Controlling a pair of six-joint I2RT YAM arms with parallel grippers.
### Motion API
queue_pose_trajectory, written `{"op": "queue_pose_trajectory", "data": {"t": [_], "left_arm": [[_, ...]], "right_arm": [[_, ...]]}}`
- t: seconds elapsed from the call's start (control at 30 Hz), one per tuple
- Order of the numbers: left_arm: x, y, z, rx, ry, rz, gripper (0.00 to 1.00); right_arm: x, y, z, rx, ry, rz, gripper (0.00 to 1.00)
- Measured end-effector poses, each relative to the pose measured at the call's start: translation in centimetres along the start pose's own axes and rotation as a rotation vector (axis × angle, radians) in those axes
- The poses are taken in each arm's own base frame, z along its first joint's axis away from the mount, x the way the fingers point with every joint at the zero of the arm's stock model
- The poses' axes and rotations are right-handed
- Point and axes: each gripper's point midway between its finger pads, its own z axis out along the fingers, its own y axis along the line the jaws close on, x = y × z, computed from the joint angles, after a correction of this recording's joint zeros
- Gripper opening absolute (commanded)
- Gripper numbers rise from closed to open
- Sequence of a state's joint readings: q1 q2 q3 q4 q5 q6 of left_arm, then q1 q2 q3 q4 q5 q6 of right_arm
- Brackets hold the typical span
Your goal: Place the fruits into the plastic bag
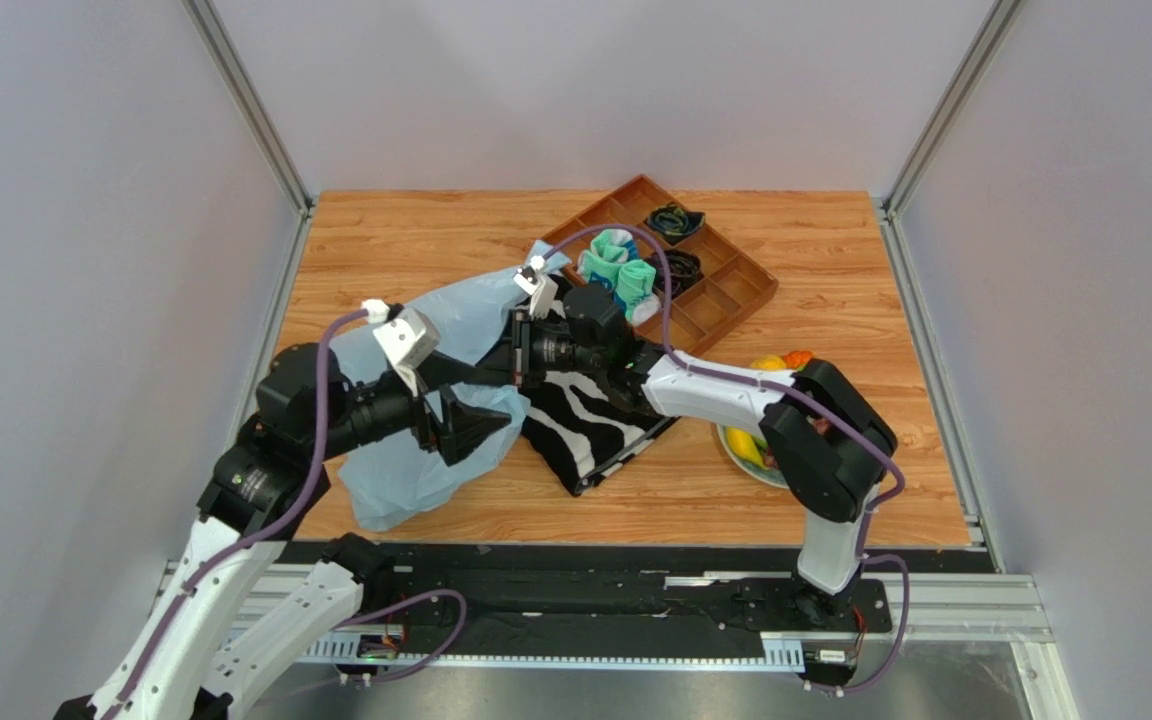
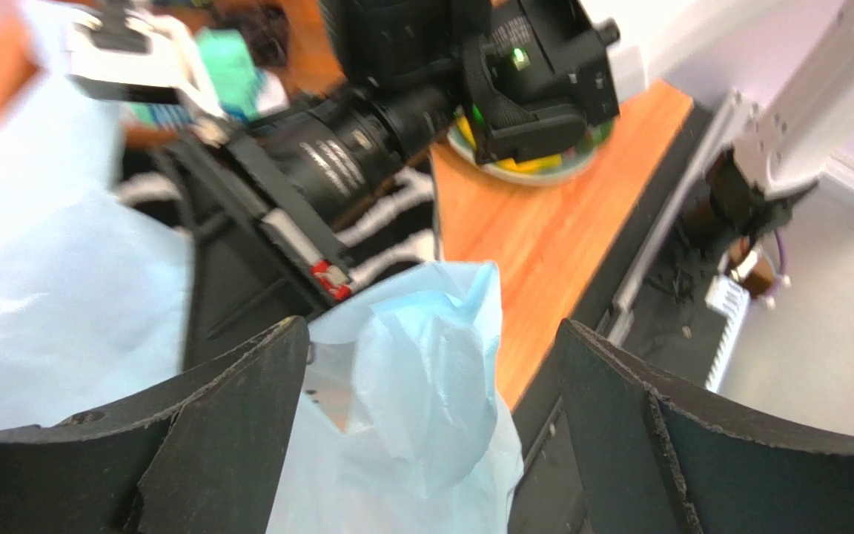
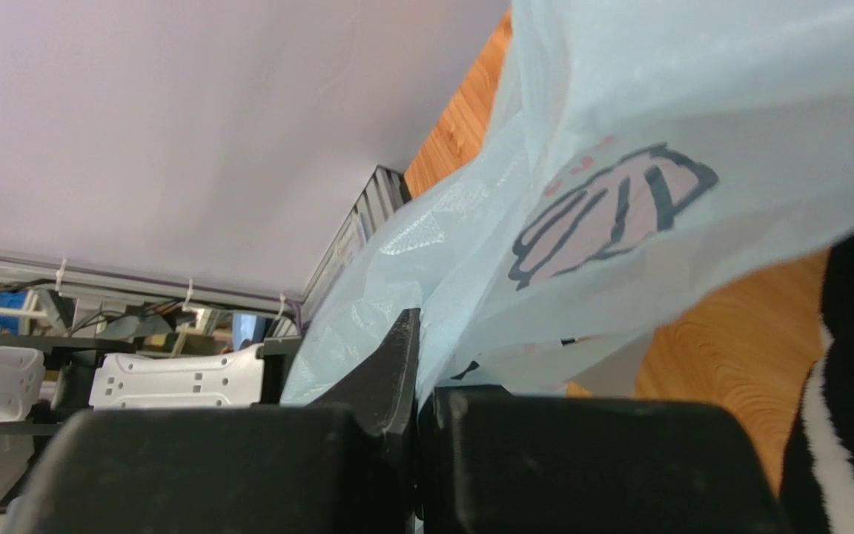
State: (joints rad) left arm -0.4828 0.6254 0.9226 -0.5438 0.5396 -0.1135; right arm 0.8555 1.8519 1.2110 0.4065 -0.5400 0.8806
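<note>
plastic bag (image 1: pixel 402 465) pinched by right end effector (image 3: pixel 420 378), left end effector (image 2: pixel 429 339) gaping, fruits (image 1: pixel 748 444) half hidden.

A robotics lab test cell: a wooden desk (image 1: pixel 417 240) is boxed in on three sides by plain pale panels (image 1: pixel 86 225) held in aluminium posts (image 1: pixel 249 102), and two robot arms (image 1: pixel 710 390) with purple cables (image 1: pixel 321 393) are bolted to a black rail (image 1: pixel 612 597) at its near edge.
</note>
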Motion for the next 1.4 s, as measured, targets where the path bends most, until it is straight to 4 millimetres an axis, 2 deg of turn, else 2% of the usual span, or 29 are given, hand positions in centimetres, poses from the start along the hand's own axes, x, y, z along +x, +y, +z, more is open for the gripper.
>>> {"op": "queue_pose_trajectory", "data": {"t": [0.07, 0.17, 0.23, 0.33, 0.43, 0.63, 0.8, 1.0, 1.13, 1.2, 1.27, 1.3, 1.37, 1.4], "left_arm": [[-2.8, -0.1, -0.8, -0.028, -0.063, 0.032, 0.94], [-5.7, 0.2, -1.9, -0.09, -0.141, 0.054, 0.95], [-6.7, 1.1, -2.5, -0.158, -0.177, 0.047, 0.96], [-6.8, 3.3, -2.8, -0.287, -0.19, 0.003, 0.96], [-5.9, 4.8, -1.9, -0.34, -0.158, -0.044, 0.96], [-1.5, 6.6, 1.9, -0.333, 0.005, -0.151, 0.96], [1.7, 7.2, 4.1, -0.307, 0.115, -0.214, 0.96], [3.2, 7.3, 5.3, -0.278, 0.18, -0.249, 0.88], [3.4, 6.8, 5.6, -0.242, 0.191, -0.261, 0.68], [3.4, 6.5, 5.7, -0.224, 0.193, -0.264, 0.63], [3.6, 6.3, 5.8, -0.21, 0.201, -0.267, 0.53], [3.8, 6.1, 5.9, -0.198, 0.207, -0.271, 0.39], [4.5, 6.0, 6.2, -0.181, 0.228, -0.286, 0.22], [4.8, 6.1, 6.3, -0.182, 0.237, -0.293, 0.07]], "right_arm": [[-1.2, 0.6, -0.9, 0.006, -0.025, -0.049, 0.0], [-3.1, 2.2, -2.5, 0.013, -0.08, -0.138, 0.0], [-4.2, 3.4, -3.5, 0.006, -0.118, -0.197, 0.0], [-5.0, 5.1, -4.9, -0.008, -0.157, -0.275, 0.0], [-4.8, 5.6, -5.8, -0.01, -0.169, -0.318, 0.0], [-3.5, 4.1, -6.3, 0.025, -0.152, -0.346, 0.0], [-3.0, 3.3, -6.3, 0.041, -0.145, -0.347, 0.0], [-3.0, 3.3, -6.2, 0.046, -0.15, -0.354, 0.0], [-3.1, 3.2, -6.2, 0.055, -0.155, -0.357, 0.0], [-3.2, 3.1, -6.2, 0.059, -0.157, -0.359, 0.0], [-3.2, 3.1, -6.2, 0.061, -0.159, -0.362, 0.0], [-3.2, 3.0, -6.2, 0.063, -0.16, -0.362, 0.0], [-3.1, 2.8, -6.2, 0.07, -0.154, -0.36, 0.0], [-2.9, 2.6, -6.3, 0.077, -0.145, -0.357, 0.02]]}}
